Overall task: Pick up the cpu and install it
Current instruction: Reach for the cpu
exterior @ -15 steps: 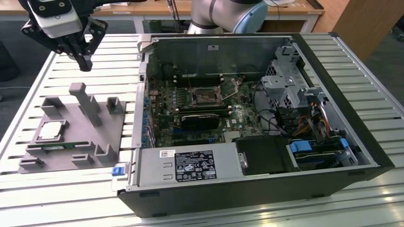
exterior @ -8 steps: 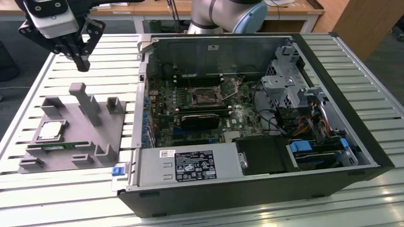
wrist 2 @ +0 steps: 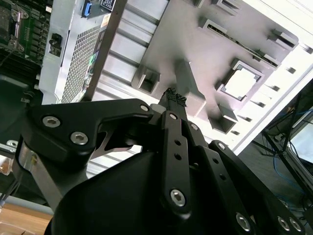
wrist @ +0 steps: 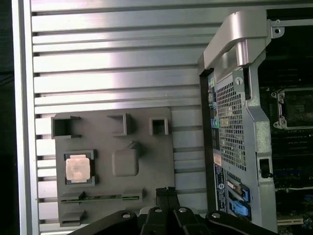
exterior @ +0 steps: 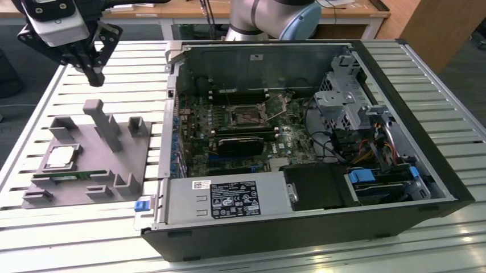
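The gripper (exterior: 95, 77) hangs over the table (exterior: 91, 233), above the tray (exterior: 144, 153), its fingers together and empty. The cpu (exterior: 62, 156) lies in a square pocket by the tray's edge at the exterior view's left.

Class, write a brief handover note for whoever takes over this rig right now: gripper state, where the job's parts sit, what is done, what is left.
Gripper: fingers shut, holding nothing, raised over the table near the grey tray.
Cpu: lying in its square recess on the tray.
Socket: on the motherboard inside the open computer case; it looks empty.
Done: nothing yet.
Left: picking up the cpu and installing it.
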Robot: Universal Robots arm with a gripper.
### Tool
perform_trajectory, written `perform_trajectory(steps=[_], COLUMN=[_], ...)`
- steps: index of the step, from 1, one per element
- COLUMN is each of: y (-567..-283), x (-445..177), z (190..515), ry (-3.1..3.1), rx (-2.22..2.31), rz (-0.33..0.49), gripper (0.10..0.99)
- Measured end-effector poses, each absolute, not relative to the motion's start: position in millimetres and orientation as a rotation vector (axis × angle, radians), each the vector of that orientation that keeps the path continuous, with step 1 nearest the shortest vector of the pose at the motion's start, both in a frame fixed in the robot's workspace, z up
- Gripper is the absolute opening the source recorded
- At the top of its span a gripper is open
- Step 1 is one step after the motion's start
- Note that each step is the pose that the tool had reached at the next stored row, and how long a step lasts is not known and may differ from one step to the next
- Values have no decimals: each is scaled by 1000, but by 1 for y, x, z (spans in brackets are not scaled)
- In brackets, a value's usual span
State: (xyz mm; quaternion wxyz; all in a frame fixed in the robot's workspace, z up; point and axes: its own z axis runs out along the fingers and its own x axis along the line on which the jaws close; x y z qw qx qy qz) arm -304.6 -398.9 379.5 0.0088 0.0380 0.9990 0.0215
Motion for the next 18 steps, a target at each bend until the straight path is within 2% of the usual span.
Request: perform_trajectory(steps=[18], y=[-399], x=[-318], z=[379], ry=[3121], rx=[119], rz=[67], gripper=[106])
